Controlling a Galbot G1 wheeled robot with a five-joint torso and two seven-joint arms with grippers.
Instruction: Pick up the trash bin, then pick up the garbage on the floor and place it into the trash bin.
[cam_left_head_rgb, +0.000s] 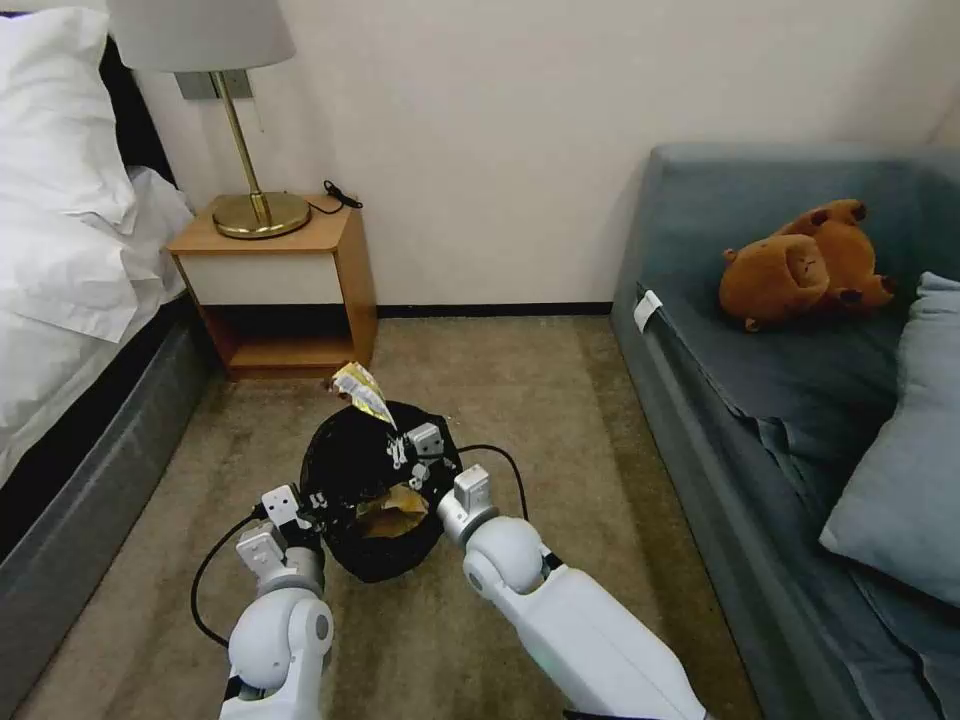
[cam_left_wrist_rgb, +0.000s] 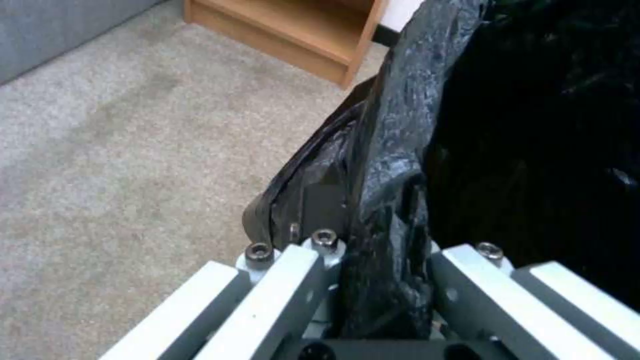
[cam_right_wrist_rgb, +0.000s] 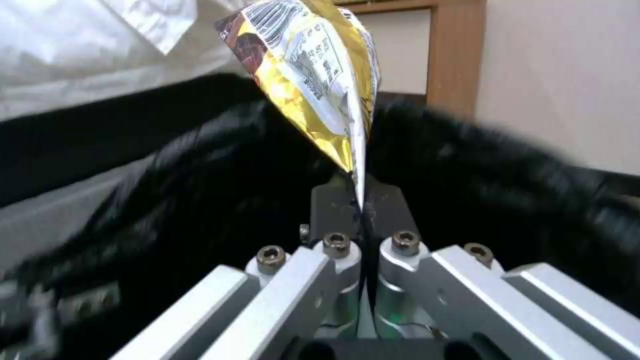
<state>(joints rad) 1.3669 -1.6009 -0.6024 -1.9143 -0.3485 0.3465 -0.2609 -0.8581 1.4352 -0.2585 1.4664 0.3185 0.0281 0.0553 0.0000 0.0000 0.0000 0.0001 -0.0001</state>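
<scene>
Your left claw (cam_left_head_rgb: 318, 503) grips the rim of the trash bin (cam_left_head_rgb: 345, 470), with the black bag (cam_left_wrist_rgb: 393, 150) pinched tight between its fingers (cam_left_wrist_rgb: 323, 205). The bin is held up off the carpet (cam_left_head_rgb: 520, 400), right in front of your two arms, and its open mouth faces up at you. Your right claw (cam_left_head_rgb: 405, 440) is over the far side of the bin's mouth. It is clenched on the thin end of the yellow wrapper (cam_left_head_rgb: 363, 392), and the wrapper (cam_right_wrist_rgb: 313, 75) sticks up and away from the claw, over the back rim of the bin. Its gold side and its printed white side both show. Inside the bin you can see some crumpled tan paper (cam_left_head_rgb: 392, 512) lying low in the black bag. A wooden nightstand (cam_left_head_rgb: 285, 290) stands against the wall past the bin, with a gold lamp (cam_left_head_rgb: 250, 150) on top. The bed (cam_left_head_rgb: 70, 260) with white sheets is on your left. The gray sofa (cam_left_head_rgb: 760, 400) is on your right, and a brown teddy bear (cam_left_head_rgb: 800, 265) lies on its seat, well apart from the bin.
</scene>
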